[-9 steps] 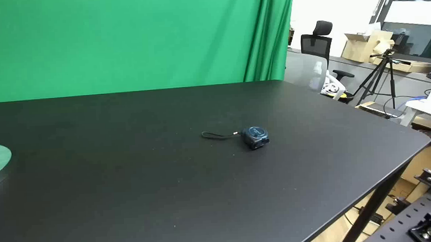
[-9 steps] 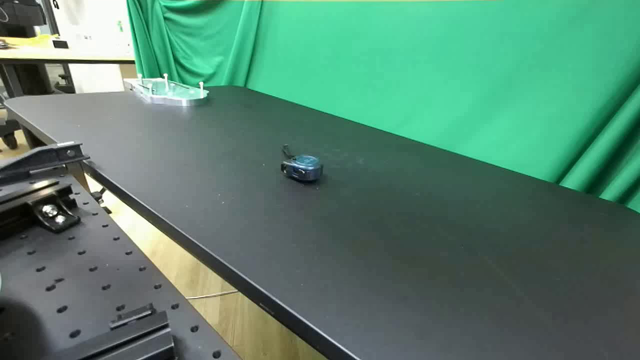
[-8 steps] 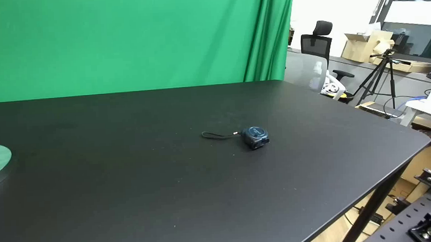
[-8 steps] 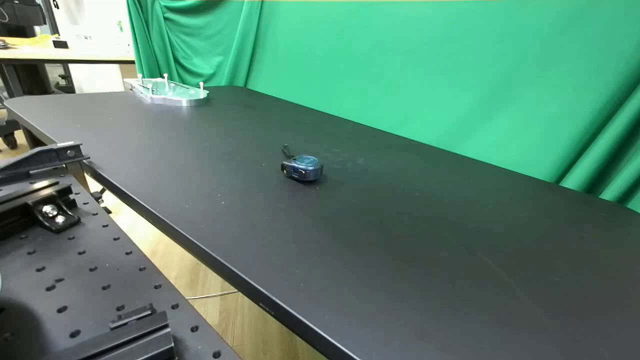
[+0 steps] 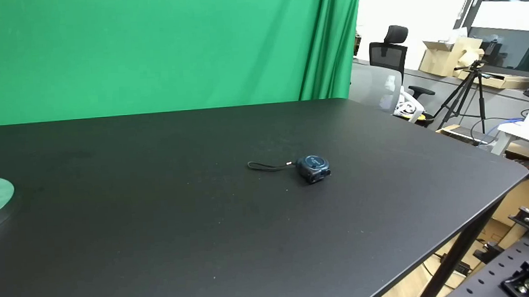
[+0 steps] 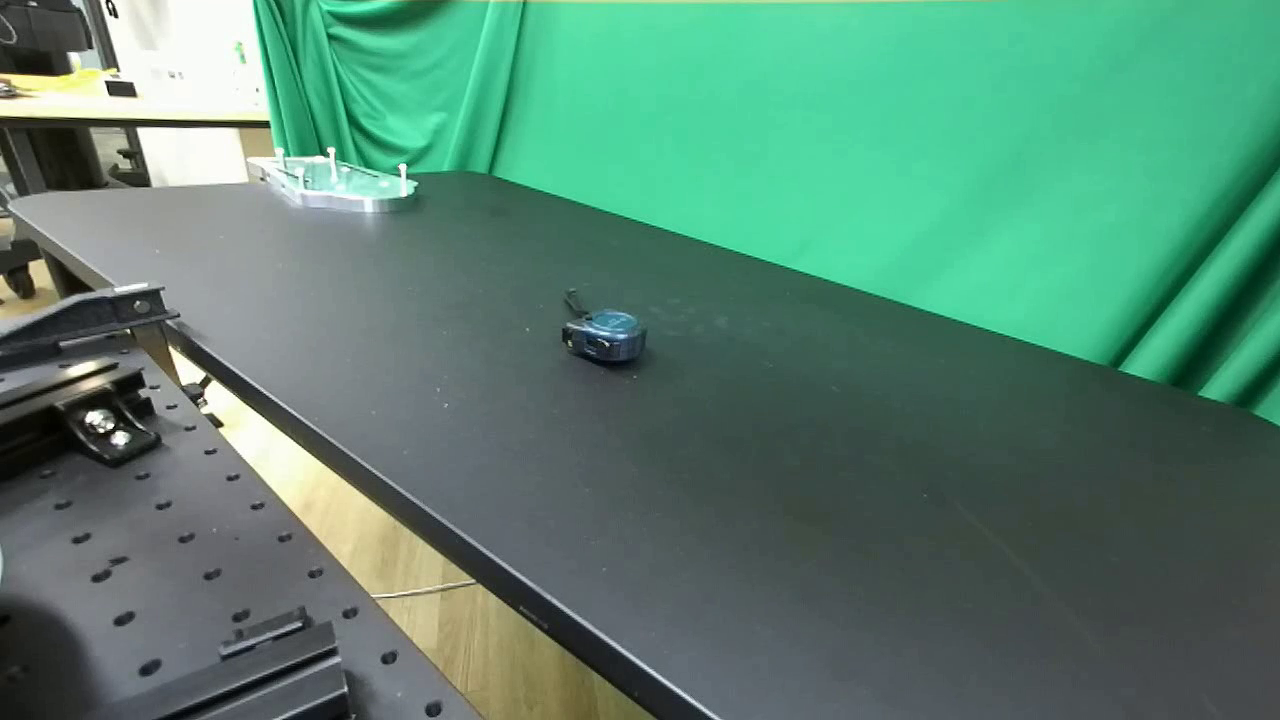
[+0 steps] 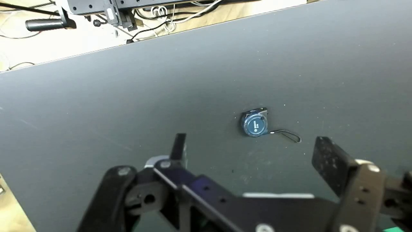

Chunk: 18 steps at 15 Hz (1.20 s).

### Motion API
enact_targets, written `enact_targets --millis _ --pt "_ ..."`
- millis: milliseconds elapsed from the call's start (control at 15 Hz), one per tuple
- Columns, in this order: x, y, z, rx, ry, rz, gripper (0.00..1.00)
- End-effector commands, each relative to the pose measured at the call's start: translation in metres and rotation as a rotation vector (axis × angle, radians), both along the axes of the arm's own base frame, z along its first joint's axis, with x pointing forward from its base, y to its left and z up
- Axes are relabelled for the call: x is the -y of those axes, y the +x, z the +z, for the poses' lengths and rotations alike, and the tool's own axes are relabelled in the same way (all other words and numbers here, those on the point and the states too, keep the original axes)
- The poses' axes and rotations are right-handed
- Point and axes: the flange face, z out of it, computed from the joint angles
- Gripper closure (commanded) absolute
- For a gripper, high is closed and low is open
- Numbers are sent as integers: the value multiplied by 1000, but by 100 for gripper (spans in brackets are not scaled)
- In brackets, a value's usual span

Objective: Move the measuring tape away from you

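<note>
Claw (image 7: pixel 252 148) stands wide, holding nothing. In the wrist view the measuring tape (image 7: pixel 254 122) lies on the desk (image 7: pixel 161 90) at the claw's twelve o'clock. For the approach, we should centre over it before lowering, keeping its strap (image 7: pixel 279 131), toward four o'clock, unpinched. Both exterior views miss the claw; we cannot judge its height.

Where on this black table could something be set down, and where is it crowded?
In an exterior view, tabletop lies bare between the measuring tape and the green curtain, and between the tape and the edge facing the perforated board. Crowded: the far end by the curtain, where a pegged plate sits. The open gripper hangs overhead; mind it when reaching.
</note>
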Motion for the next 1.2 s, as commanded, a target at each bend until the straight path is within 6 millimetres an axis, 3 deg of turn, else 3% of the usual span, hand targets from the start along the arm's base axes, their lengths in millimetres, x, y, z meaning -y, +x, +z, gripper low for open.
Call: enact_targets --millis 0,200,467,733,1133 --pt "0 0 1 -1 0 0 0" --pt "-4 3 0 28 -36 -3 0" --pt "-21 32 -17 59 -130 77 0" --pt "-43 69 -50 52 -196 163 0" --pt "-72 128 -119 4 -236 291 0"
